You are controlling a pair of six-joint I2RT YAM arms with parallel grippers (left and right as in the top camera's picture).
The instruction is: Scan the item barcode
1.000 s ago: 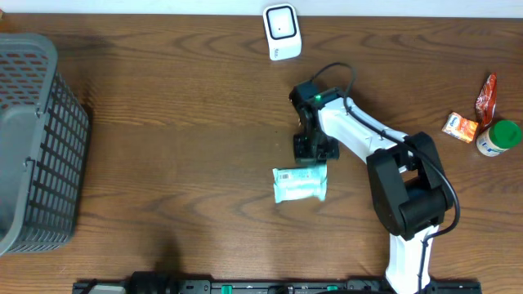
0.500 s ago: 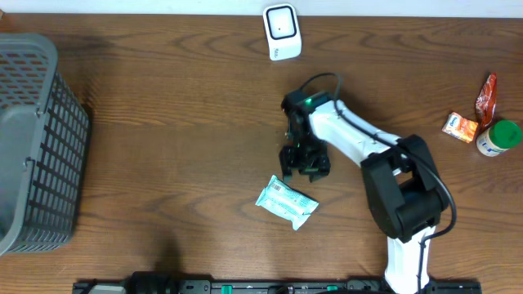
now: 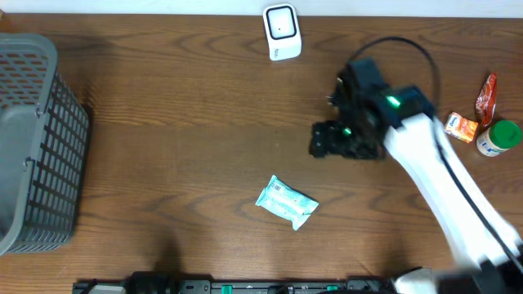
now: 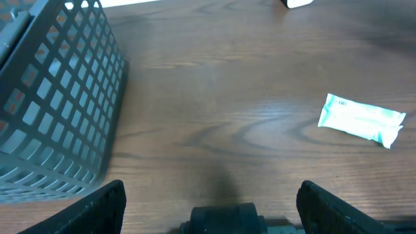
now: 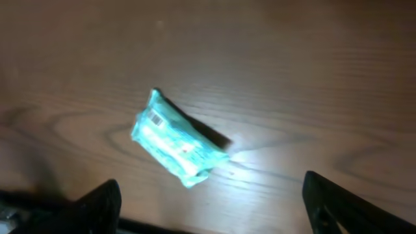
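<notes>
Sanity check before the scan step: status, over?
Left gripper open, empty. Right gripper open, nothing held. Teal packet lying on table, barcode up. Nothing between it and scanner.

Mostly just a dark brown wood-grain table (image 3: 163,122) filling the frame. Thin pale strip (image 3: 122,6) along the overhead view's top edge, black rail (image 3: 245,287) along the bottom, some glare (image 5: 260,159) on the wood.
</notes>
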